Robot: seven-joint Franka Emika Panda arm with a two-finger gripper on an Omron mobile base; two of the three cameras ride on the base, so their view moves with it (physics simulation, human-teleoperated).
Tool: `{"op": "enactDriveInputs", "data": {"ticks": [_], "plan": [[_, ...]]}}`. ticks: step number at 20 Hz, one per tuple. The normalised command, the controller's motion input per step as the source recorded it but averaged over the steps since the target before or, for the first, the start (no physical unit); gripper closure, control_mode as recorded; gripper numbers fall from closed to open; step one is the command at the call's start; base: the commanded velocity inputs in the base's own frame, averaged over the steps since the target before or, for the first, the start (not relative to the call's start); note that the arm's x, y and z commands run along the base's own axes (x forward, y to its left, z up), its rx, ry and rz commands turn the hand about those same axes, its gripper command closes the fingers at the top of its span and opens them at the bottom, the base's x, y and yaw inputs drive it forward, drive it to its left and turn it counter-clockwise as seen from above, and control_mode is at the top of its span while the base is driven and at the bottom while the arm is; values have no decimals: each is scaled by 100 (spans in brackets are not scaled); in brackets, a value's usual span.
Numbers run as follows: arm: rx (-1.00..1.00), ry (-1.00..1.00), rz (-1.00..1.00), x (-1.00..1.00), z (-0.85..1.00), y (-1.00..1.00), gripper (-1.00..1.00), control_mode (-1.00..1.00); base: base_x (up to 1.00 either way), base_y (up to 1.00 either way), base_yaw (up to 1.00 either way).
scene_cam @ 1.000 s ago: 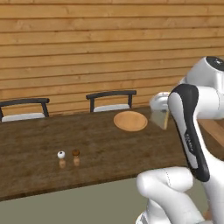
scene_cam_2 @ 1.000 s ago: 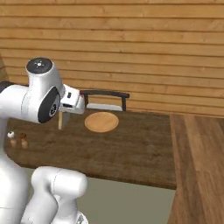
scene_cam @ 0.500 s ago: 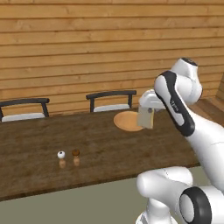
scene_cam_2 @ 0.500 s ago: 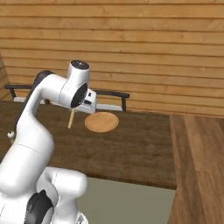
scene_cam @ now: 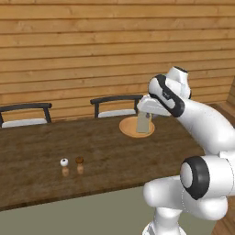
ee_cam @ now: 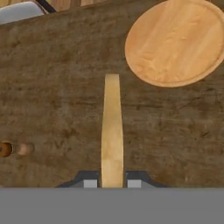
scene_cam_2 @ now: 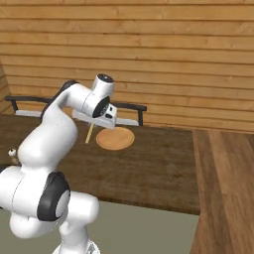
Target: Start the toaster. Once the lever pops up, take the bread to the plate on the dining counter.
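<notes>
Gripper [ee_cam: 112, 183] jaws clamped narrow on bread [ee_cam: 112, 131], slice hanging edge-down; plate [ee_cam: 175, 41] lay ahead and aside of jaws, near.

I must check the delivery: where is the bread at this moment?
The bread hangs edge-on in the shut tool, above the dining counter; in the hand view the plate lies beside it, to the upper right, not under it.
</notes>
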Motion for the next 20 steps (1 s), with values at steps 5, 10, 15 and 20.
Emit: {"op": "enactDriveInputs", "data": {"ticks": [5,10,15,20], "plan": [[0,-1,-16,51,-36,0,100,-100,0,0,0],[0,-2,-13,45,-13,0,100,-100,0,0,0],[4,0,0,35,-2,-2,100,-100,0,0,0],[5,0,0,29,-29,-12,100,-100,0,0,0]]}}
